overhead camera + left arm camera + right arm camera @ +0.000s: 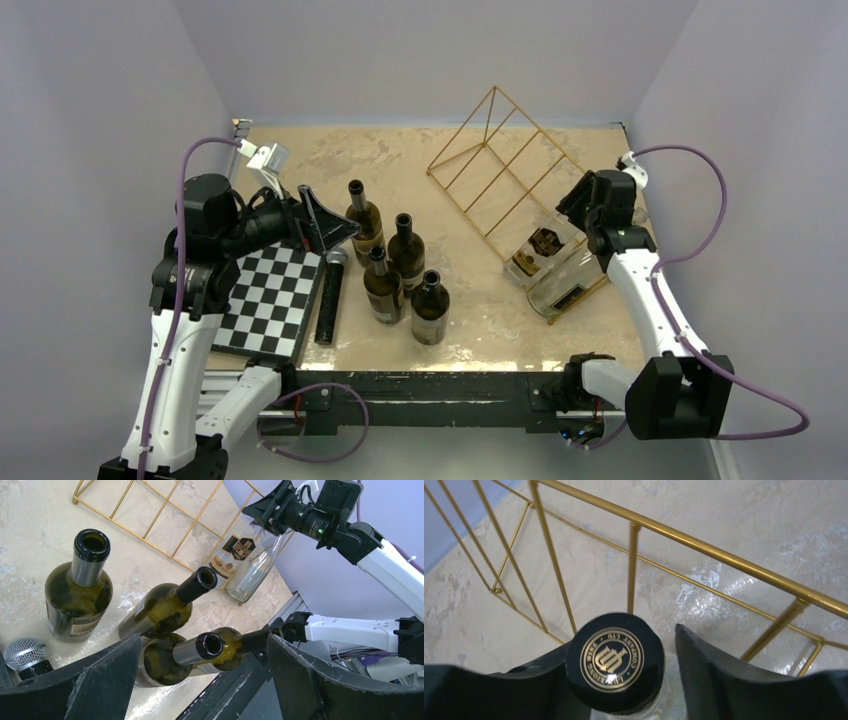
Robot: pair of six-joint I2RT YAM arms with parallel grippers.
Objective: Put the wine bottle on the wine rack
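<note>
The wine rack (pixel 505 165) is a gold wire frame at the back right of the table; it also shows in the left wrist view (pixel 165 515) and the right wrist view (pixel 704 550). A clear wine bottle (pixel 550 270) with a dark label lies tilted across the rack's near end, neck up. My right gripper (pixel 580 220) sits around its black gold-printed cap (pixel 614 660); the left finger touches the cap, and a gap shows at the right finger. My left gripper (pixel 330 225) is open and empty, hovering above several green bottles (pixel 165 610).
Several open green bottles (pixel 405 265) stand together mid-table. A black-and-white chessboard (pixel 268 300) lies front left, with a microphone (pixel 330 295) along its right edge. Grey walls close in on three sides.
</note>
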